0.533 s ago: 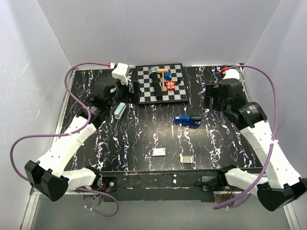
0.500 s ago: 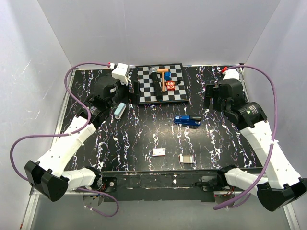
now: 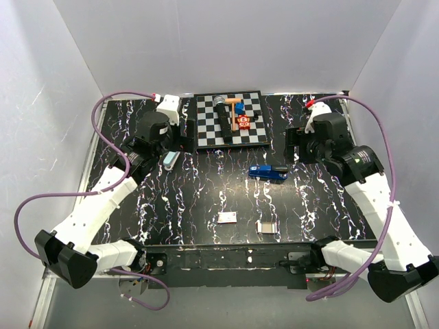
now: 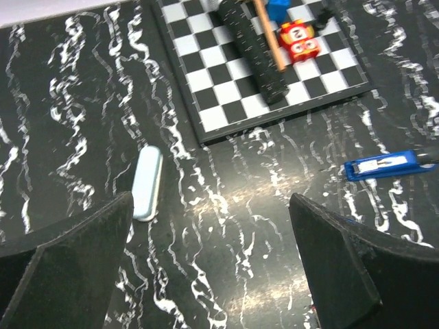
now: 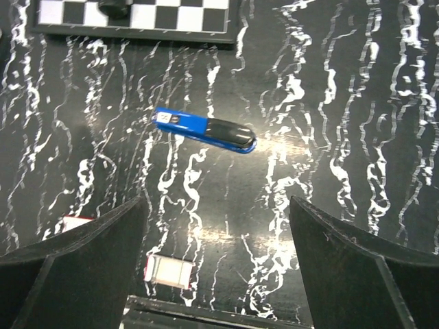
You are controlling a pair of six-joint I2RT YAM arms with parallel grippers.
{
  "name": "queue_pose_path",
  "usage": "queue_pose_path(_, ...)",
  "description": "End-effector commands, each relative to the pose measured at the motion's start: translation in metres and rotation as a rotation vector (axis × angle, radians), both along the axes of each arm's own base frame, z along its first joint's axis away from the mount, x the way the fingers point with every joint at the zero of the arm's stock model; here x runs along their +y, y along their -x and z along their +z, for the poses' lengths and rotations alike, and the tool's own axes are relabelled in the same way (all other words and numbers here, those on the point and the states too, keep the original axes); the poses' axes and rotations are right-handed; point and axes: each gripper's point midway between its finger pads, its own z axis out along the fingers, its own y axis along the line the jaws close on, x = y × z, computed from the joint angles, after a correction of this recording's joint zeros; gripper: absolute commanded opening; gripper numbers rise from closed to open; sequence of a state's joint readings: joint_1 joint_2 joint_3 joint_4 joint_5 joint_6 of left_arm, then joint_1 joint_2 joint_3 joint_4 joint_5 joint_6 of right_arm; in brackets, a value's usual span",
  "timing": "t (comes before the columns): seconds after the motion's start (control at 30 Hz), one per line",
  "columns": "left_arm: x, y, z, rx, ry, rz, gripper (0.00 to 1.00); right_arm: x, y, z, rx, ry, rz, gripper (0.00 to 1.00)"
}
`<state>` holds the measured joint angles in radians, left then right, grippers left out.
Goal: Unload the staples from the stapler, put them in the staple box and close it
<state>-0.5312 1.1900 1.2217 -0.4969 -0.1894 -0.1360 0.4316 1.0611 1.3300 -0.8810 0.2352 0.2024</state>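
White walls box in a black, white-veined tabletop (image 3: 206, 199). The stapler (image 3: 267, 172) lies flat near its middle, just in front of the checkered board (image 3: 206, 133), with its black end toward my right arm's side. As far as I can tell it is closed. Both pincers are empty and hang above the surface. The right pincer (image 5: 217, 202) has its fingers spread wide, with the stapler lying ahead of the gap. The left pincer (image 4: 211, 202) is just as wide apart and well away from the stapler, with a pale-blue piece (image 4: 147, 184) just beside its left finger. I judge the step in hand to be the first reach, with no unloading done yet. To do it well, I would lower the right pincer over the black rear end and turn the wrist so the fingers straddle the slim body across its width. I would then squeeze firmly, since that glossy shell looks likely to slip or skate. Once it is pinned, the left pincer can come in to work the blue front open. Two small pale bits (image 3: 227, 218) sit near the front edge, too small to identify, and I would steer clear of them.
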Motion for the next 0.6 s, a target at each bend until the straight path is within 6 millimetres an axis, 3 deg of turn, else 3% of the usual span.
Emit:
queue_pose_path(0.0,0.031,0.005,-0.012,0.041,-0.086,0.134,0.98,0.028,0.008,0.008,0.022,-0.088,0.135,0.91)
queue_pose_path(0.33,0.05,-0.013,-0.072,0.192,-0.276,0.223,0.98,0.062,0.021,-0.018,0.118,-0.146,0.255,0.88)
queue_pose_path(0.57,0.06,-0.032,-0.108,0.286,-0.303,0.232,0.98,0.07,0.028,-0.033,0.15,-0.146,0.278,0.88)
